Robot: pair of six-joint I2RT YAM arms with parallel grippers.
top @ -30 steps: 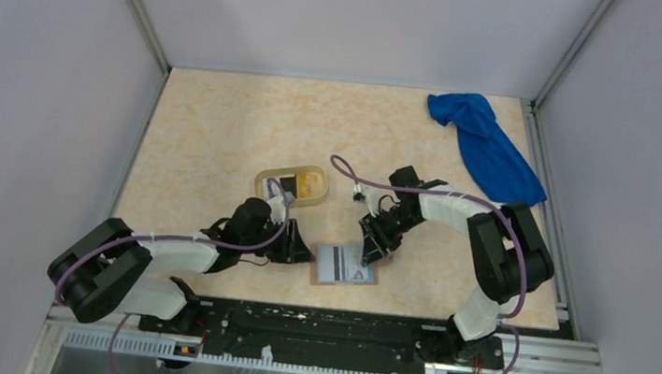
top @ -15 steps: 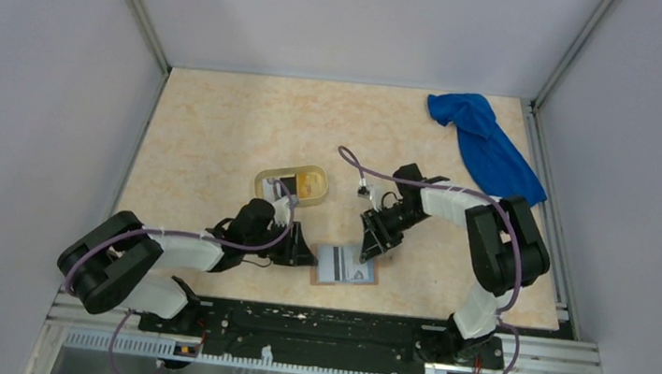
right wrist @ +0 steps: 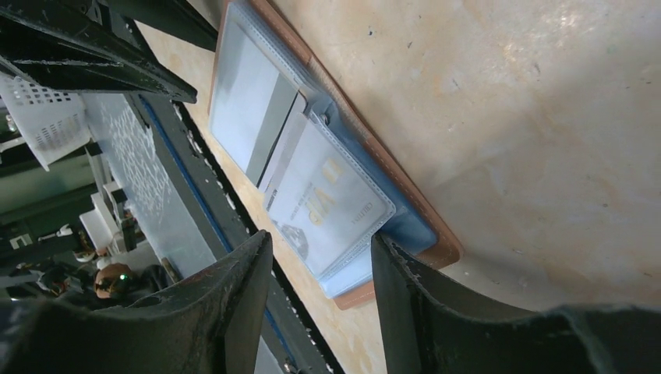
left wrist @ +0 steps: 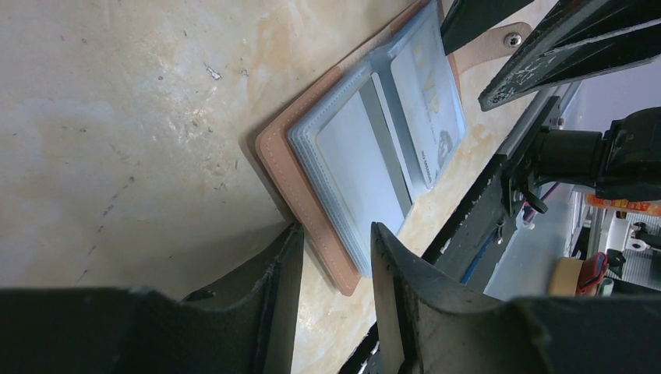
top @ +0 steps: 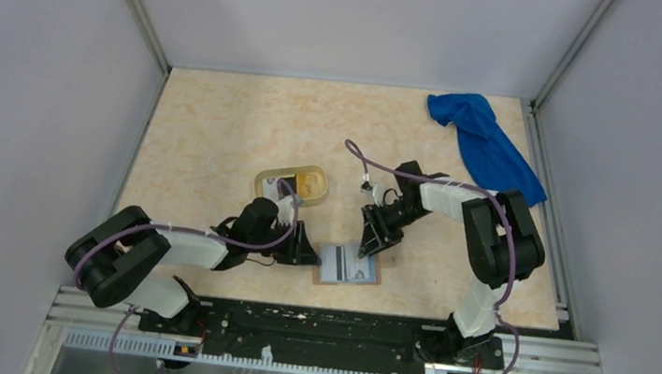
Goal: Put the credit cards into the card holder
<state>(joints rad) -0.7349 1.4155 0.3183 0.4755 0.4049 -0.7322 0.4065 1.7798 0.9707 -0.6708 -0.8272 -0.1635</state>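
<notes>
Starting big: marbled table [top: 221, 127], with a blue cloth [top: 487, 148] dumped in the far right corner, well apart from the action. Nearer the middle, a pale oval tray [top: 264, 182] holding what looks like a yellow-orange card [top: 311, 183]. Just nearside of that, the card holder [top: 346, 266], lying open and flat, tan cover down, grey-blue sleeves up.

Now the change. Seeing the right gripper [top: 368, 246] a touch farther back than a second ago, and the jaws spread a bit wider. Released, nothing between the fingers, just hanging over the holder's far right corner. Reads like a fresh drop-off, with a white VIP card [right wrist: 327, 202] inside the right-hand sleeve and a striped card [right wrist: 249, 109] tucked in the left one.

Also seeing the left gripper [left wrist: 335, 257] nudged closer to the holder. Jaws apart, straddling the holder's left corner with no visible pinch on it. Probably there just to stop the thing sliding.

So: two cards home, at least one more waiting in the tray by the look of it. Guessing the right gripper closing again at the holder comes next.
</notes>
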